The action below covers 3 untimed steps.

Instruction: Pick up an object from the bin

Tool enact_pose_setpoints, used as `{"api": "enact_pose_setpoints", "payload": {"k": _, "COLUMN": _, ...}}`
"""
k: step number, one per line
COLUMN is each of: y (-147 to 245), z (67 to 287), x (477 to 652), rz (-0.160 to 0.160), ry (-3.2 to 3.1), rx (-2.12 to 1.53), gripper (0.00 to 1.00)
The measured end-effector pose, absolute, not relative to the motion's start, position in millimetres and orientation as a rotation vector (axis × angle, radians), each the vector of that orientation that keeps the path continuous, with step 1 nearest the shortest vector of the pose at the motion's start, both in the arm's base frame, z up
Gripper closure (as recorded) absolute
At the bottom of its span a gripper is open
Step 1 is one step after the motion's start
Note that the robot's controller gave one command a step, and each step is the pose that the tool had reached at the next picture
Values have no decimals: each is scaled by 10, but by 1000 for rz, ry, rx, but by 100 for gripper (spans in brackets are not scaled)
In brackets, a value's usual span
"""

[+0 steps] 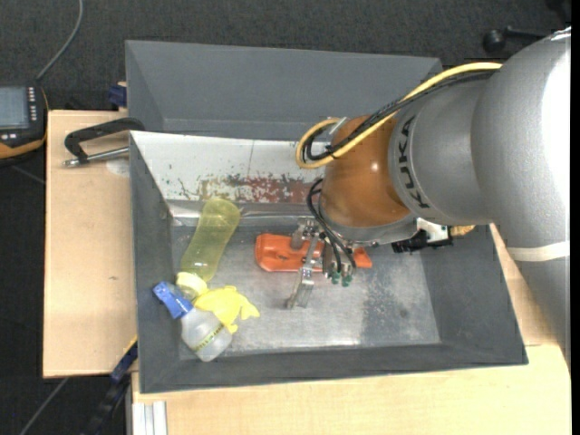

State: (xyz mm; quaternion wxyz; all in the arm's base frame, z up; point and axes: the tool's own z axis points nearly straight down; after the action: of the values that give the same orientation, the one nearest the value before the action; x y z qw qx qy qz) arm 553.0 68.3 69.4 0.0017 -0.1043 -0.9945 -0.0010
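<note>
My gripper [319, 263] hangs low in the middle of the bin, directly over the right half of a flat orange thing [275, 251] that lies on the floor there. Part of that orange thing is hidden behind the gripper, and a small end of it shows again on the gripper's right. I cannot tell whether the two touch. To the left a translucent yellow-green tube [210, 235] leans along the bin's left side.
In the front left corner lie a small clear bottle with a blue cap [193, 323] and a crumpled yellow piece [228, 305] beside it. The arm and its orange cover fill the bin's right rear.
</note>
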Motion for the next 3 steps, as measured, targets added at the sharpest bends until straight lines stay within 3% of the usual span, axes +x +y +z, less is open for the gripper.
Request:
{"api": "enact_pose_setpoints", "payload": {"k": 2, "y": 666, "z": 703, "x": 5528, "rz": -6, "ry": -3125, "rx": -343, "gripper": 0}}
{"api": "enact_pose_setpoints", "payload": {"k": 3, "y": 636, "z": 723, "x": 5505, "rz": -10, "ry": -3121, "rx": -388, "gripper": 100}}
